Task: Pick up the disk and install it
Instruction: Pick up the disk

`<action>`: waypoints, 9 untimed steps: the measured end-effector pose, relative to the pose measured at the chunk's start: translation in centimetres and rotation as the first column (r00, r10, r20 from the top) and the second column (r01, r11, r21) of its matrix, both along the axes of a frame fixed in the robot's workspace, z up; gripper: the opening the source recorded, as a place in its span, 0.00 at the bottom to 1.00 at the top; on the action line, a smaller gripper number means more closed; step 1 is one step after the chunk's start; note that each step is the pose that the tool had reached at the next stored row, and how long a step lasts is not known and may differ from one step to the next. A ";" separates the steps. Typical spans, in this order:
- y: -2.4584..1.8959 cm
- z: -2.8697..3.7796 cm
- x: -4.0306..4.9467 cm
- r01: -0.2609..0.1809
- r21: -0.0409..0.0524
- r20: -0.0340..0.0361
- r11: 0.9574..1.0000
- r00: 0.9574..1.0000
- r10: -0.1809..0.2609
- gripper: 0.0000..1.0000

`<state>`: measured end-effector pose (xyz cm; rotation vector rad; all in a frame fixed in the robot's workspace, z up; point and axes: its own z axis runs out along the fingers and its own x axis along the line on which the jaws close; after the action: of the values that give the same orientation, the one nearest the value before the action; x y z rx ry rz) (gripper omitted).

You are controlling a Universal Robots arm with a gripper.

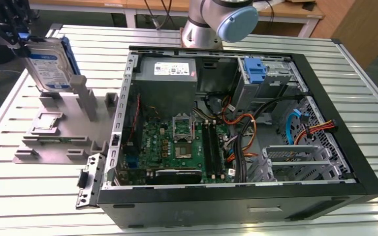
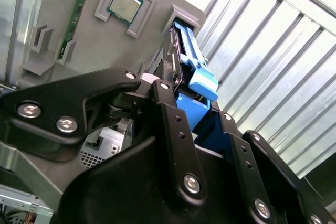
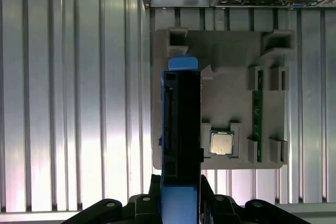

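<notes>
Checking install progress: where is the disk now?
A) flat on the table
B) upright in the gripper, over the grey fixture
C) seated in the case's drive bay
B: the gripper holds the disk on edge above the grey fixture, outside the case.

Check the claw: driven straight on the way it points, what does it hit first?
The claw, shut on the disk, points down at the grey fixture on the slatted table. The disk's leading edge would likely meet that fixture first; the gap between them is unclear.
</notes>
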<state>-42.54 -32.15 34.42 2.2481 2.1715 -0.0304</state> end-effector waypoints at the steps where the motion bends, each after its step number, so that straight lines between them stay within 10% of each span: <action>1: 0.00 0.09 0.00 0.000 0.000 0.000 1.000 1.000 0.000 0.36; 9: 0.00 0.32 0.00 0.000 -0.002 0.000 1.000 1.000 0.000 0.36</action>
<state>-42.54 -32.15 34.74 2.2468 2.1703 -0.0330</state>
